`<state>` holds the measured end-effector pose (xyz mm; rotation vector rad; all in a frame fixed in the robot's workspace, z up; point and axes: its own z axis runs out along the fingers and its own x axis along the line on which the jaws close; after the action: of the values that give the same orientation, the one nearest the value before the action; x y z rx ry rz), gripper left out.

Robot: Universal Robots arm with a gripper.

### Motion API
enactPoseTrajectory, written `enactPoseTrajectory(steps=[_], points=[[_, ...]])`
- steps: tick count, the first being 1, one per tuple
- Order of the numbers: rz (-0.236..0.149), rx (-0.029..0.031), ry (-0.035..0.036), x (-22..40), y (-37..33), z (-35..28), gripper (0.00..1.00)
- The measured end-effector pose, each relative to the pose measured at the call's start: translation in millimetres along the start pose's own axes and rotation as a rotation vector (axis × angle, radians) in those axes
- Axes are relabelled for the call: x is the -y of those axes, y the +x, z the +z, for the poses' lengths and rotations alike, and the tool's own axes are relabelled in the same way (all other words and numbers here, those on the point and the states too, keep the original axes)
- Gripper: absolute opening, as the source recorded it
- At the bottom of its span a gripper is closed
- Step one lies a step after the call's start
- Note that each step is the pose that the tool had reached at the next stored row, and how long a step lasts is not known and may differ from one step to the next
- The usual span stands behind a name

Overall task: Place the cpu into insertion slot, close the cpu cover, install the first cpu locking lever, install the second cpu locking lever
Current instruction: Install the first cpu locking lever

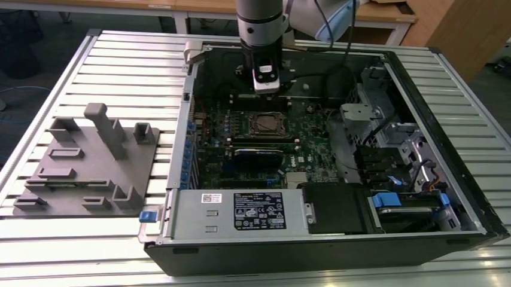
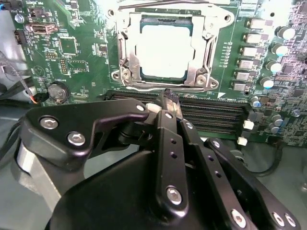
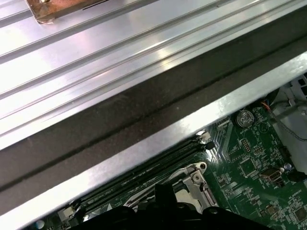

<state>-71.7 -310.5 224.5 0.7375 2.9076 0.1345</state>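
Seated in the insertion slot [image 2: 163, 50], the pale silver cpu [image 2: 163, 51] is framed by the lowered cpu cover [image 2: 125, 52]; the tool [image 2: 169, 103] is pressed together just beside its edge.

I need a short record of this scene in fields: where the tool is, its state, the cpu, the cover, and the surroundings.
tool: above the memory slots, beside the insertion slot; fingers together, holding nothing
cpu: lying in the insertion slot
cpu cover: down around the cpu
setting: open computer case on a ribbed metal table; grey fixture at the exterior view's left
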Motion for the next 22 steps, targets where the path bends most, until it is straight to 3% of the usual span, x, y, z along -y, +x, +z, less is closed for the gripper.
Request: enactPoseTrajectory(steps=[8, 17, 20, 22], points=[[-0.112, -0.0132, -0.0118, -0.2, -0.3, 0.7, 0.1], [-0.215, -0.0129, 0.0034, 0.0, -0.2, 2.2, 0.1], [-0.219, -0.0089, 0.0137, 0.1, -0.2, 2.2, 0.1], [-0.219, -0.0088, 0.0139, 0.1, -0.2, 2.2, 0.1]])
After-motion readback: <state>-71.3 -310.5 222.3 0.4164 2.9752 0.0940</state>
